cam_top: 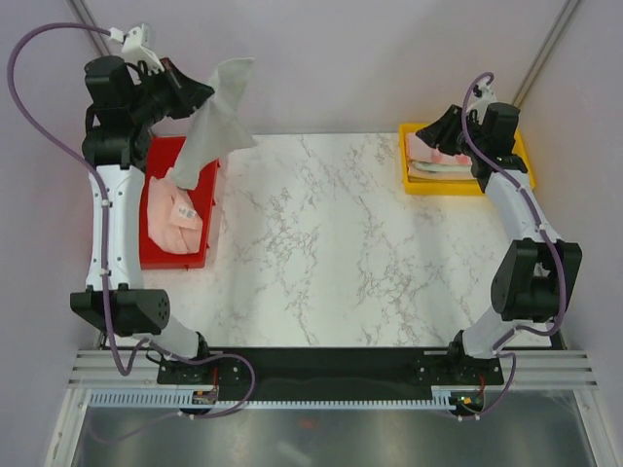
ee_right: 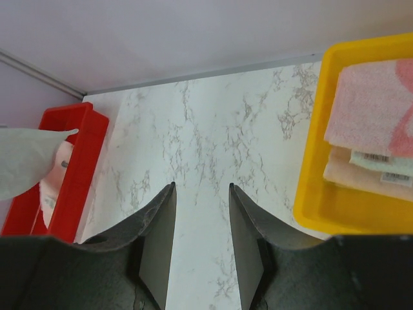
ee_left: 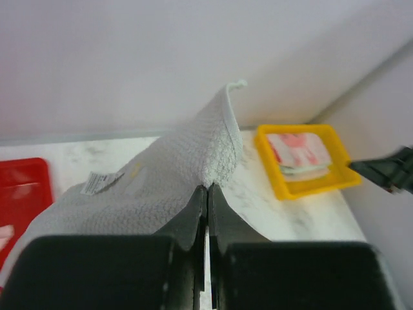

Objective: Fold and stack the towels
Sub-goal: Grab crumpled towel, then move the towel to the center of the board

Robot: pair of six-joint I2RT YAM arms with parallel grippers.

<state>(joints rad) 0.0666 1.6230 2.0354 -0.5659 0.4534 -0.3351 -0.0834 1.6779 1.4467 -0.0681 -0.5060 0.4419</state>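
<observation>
The left pincer (cam_top: 206,89) is pressed together on one edge of the mint towel (cam_top: 209,126), pinching it in the air above the red tray (cam_top: 156,255). The towel hangs with its long axis slanting from the pincer down and left, and its lower end points into the tray, where a crumpled pink towel (cam_top: 175,219) lies. The right pincer (ee_right: 201,187) is spread and holds nothing, beside the yellow tray (ee_right: 313,187). That tray, at the far right of the counter (cam_top: 321,243), holds folded towels (ee_right: 374,129) stacked flat.
</observation>
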